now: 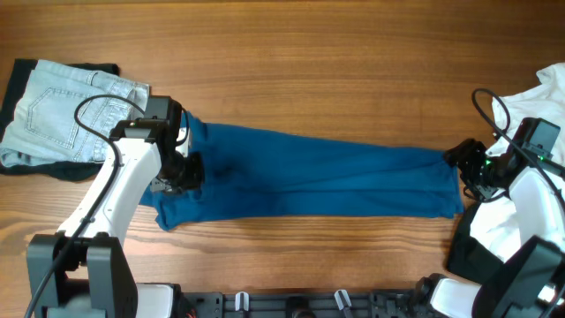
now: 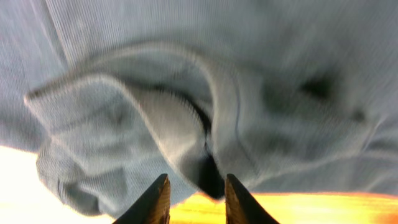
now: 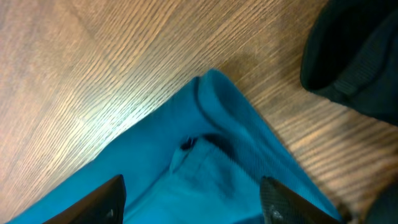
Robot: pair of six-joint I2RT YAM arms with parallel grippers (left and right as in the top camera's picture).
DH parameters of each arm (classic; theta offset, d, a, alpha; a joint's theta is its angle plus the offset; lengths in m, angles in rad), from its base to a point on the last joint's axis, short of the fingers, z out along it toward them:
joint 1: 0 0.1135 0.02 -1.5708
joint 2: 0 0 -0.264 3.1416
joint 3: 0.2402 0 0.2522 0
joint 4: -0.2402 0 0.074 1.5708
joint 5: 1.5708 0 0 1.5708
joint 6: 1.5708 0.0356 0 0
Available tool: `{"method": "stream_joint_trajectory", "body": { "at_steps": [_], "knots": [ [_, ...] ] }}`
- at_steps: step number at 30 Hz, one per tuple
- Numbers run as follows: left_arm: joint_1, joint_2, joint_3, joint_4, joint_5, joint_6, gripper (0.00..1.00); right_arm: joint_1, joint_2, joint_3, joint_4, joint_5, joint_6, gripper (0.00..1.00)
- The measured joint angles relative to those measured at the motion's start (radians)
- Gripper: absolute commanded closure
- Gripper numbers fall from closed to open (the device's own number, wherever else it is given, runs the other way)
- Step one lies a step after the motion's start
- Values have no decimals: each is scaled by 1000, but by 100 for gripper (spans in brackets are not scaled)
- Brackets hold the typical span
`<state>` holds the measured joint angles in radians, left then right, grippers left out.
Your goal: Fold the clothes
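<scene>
Seemingly mid-fold: shirt point(image 1: 327, 181) banded between left claw point(image 2: 196, 193), slightly parted, and right claw point(image 3: 193, 199), spread wide, neither pinching cloth. Next — pinch the end just ahead, fold across.

**Overhead view.** Bright, even, diffuse light falls from above on the brown wood-grain table point(image 1: 353, 53), and focus is sharp throughout. The long deep-blue fabric shirt point(image 1: 335, 181) shows soft shading in its creases and one dark shadow near its left end. The white crumpled cloth point(image 1: 549, 88) at the table's right edge is nearly blown out.

**Left wrist view.** The picture is blurred and out of focus. The shirt reads washed-out grey-blue, the table burns to yellow-white, and the left gripper point(image 2: 196, 202) is a dark silhouette.

**Right wrist view.** A pale glare band crosses the wood grain. The right gripper point(image 3: 196, 205) and the dark cloth point(image 3: 354, 56) in the upper right corner are soft.
</scene>
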<state>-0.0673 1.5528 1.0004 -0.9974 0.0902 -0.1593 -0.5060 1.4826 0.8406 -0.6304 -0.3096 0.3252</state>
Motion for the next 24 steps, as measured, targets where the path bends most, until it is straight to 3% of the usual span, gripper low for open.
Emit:
{"method": "stream_joint_trajectory", "body": {
  "at_steps": [5, 8, 11, 18, 24],
  "knots": [
    [0, 0, -1, 87, 0, -22, 64, 0, 74, 0, 8, 0, 3, 32],
    [0, 0, -1, 105, 0, -30, 63, 0, 104, 0, 15, -1, 2, 40],
    [0, 0, -1, 111, 0, -34, 63, 1, 113, 0, -7, -25, -9, 57],
    [0, 0, -1, 114, 0, -42, 63, 12, 117, 0, 0, -76, -39, 64],
    [0, 0, -1, 113, 0, -42, 64, 12, 117, 4, 34, -83, -47, 94]
  ]
}}
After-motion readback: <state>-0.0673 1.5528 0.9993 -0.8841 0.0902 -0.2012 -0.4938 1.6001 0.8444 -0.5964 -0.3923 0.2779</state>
